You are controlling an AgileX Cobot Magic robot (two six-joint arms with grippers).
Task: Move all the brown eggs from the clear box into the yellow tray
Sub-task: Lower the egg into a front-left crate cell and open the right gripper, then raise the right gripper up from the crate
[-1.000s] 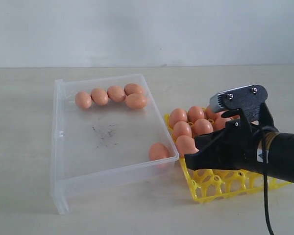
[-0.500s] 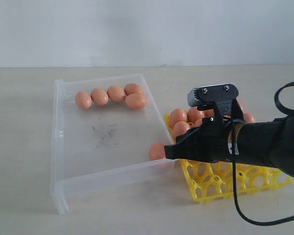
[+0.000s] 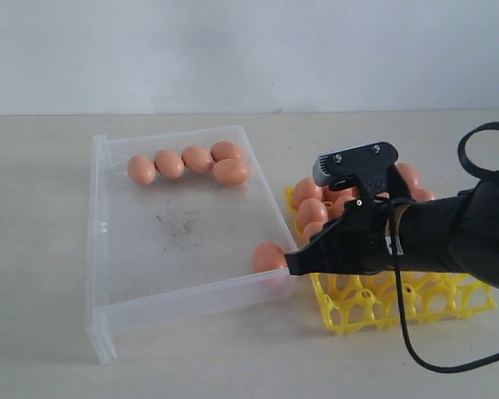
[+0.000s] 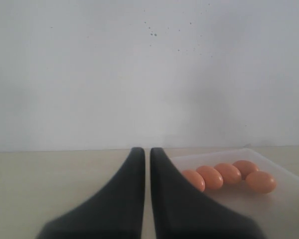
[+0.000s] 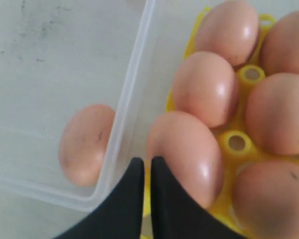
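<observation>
The right gripper [image 3: 291, 264] has shifted slightly at the edge of the yellow tray [image 3: 362, 309] near the box. Its closed tips are now just short of the clear box [image 3: 191, 298] wall, with the lone brown egg [image 3: 269, 256] off to the left beyond it. The tray beneath it has slid slightly away from the box.

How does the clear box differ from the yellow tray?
The clear box is larger and see-through with a flat floor; the yellow tray is smaller, an open lattice of cups. Six brown eggs lie loose in the clear box; those in the yellow tray sit in cups. Both rest on the table.
</observation>
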